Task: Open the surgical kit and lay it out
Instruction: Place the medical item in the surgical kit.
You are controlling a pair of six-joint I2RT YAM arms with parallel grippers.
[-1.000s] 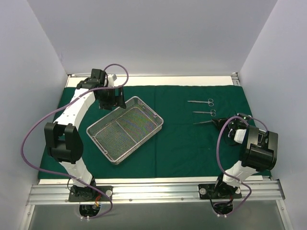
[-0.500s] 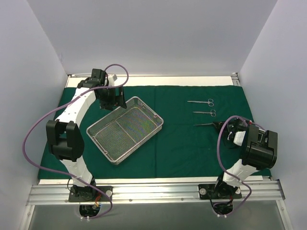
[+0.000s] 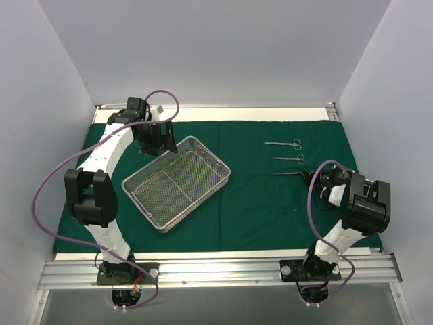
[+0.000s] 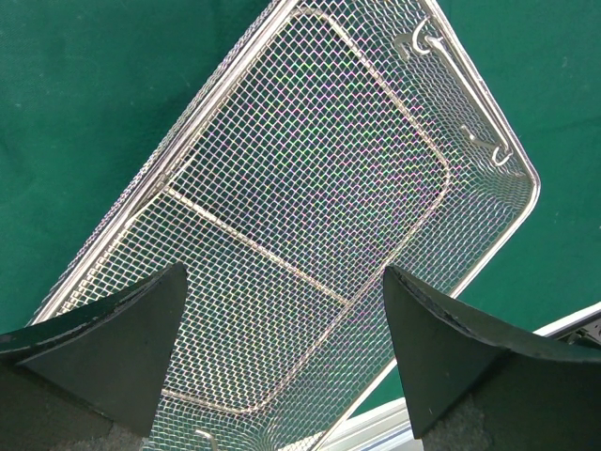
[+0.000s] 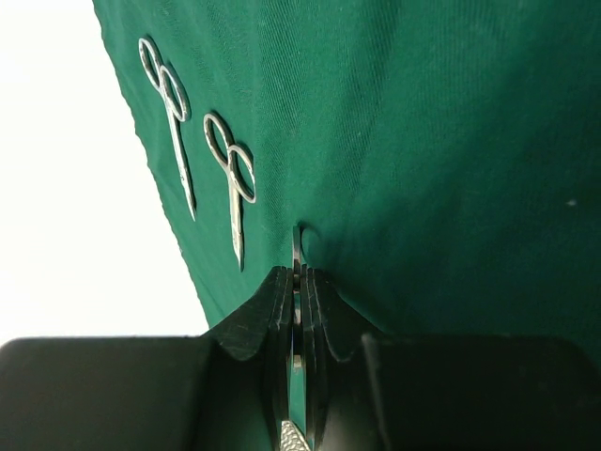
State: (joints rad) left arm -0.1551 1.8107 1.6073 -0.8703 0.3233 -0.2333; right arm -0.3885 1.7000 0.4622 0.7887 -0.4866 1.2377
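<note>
Slim shiny metal scissor-like instrument (image 5: 297, 246), likely light, stiff and slippery, is touching the dark green cloth drape (image 3: 257, 203) with the right tool (image 5: 297, 282) clamping its flat sides, while the left tool (image 4: 284, 272) is hovering apart over the silver wire-mesh tray (image 3: 177, 184)

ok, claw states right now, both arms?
Left claw: open, empty, above the rectangular silver wire-mesh tray.
Right claw: shut on a slim shiny metal scissor-like instrument.
</note>
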